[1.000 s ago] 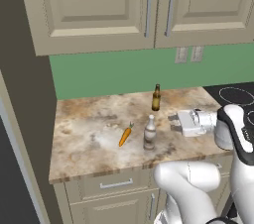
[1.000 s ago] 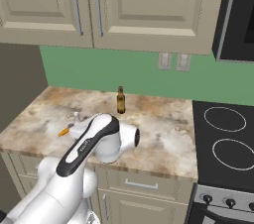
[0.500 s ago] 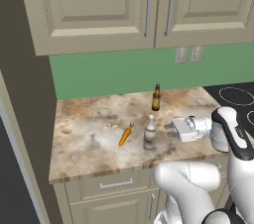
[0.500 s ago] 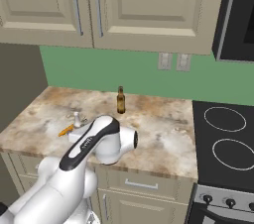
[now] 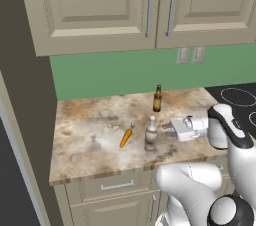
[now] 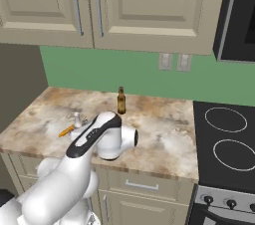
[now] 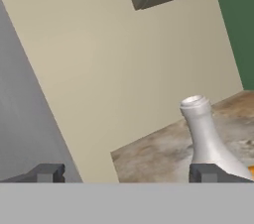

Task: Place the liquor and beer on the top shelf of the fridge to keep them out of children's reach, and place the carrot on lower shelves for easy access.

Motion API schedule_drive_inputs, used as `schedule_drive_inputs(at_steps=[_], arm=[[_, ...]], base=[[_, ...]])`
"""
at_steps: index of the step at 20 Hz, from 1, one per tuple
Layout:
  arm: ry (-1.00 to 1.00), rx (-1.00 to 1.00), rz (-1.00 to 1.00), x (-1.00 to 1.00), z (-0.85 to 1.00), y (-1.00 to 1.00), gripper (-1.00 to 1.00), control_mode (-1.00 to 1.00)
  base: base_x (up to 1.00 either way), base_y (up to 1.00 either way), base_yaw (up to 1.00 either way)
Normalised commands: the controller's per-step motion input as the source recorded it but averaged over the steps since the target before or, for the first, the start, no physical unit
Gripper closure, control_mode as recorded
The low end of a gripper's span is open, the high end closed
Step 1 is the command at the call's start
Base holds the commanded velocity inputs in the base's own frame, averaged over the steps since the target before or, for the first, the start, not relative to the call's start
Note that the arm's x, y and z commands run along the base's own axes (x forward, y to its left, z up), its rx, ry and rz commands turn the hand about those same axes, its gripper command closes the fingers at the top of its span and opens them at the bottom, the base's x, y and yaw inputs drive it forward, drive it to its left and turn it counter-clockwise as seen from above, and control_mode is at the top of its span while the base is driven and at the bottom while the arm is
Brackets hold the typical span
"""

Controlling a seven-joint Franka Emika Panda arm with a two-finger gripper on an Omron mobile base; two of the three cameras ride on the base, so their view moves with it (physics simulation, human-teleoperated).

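The pale liquor bottle [image 5: 150,134] stands upright near the counter's front edge, with the orange carrot [image 5: 126,136] lying just left of it. The slim brown beer bottle [image 5: 157,99] stands farther back. My gripper [image 5: 167,127] is level with the liquor bottle's body, just to its right, pointing at it, open and empty. In the hand view the liquor bottle [image 7: 203,134] rises by the right fingertip [image 7: 206,172], off to the right of the gripper [image 7: 126,173]. From the right base view my arm partly hides the liquor [image 6: 77,119] and carrot [image 6: 66,131]; the beer [image 6: 121,101] is plain. The fridge's dark side wall [image 5: 22,100] stands left; its top shelf and lower shelves are out of view.
Beige wall cabinets [image 5: 150,5] hang over the speckled counter [image 5: 90,140], with a green backsplash [image 5: 110,72] behind. A black stovetop [image 6: 224,139] lies to the right. Drawers [image 5: 117,186] sit below the counter edge.
The hand has dropped a little and edged left toward the liquor bottle. The jaws stayed open. The bottles and carrot have not moved.
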Motion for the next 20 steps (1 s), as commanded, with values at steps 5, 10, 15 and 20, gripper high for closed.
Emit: schedule_drive_inputs(at_steps=[5, 10, 15, 20], arm=[[0.00, 0.00, 0.00, 0.16, 0.00, 0.00, -1.00, -1.00], [0.00, 0.00, 0.00, 0.10, 0.00, 0.04, -1.00, -1.00], [0.00, 0.00, 0.01, 0.02, 0.00, 0.17, -1.00, -1.00], [0.00, 0.00, 0.01, 0.08, 0.00, 0.13, -1.00, -1.00]], base=[[0.00, 0.00, 0.00], [0.00, 0.00, 0.00], [0.00, 0.00, 0.00], [0.00, 0.00, 0.00]])
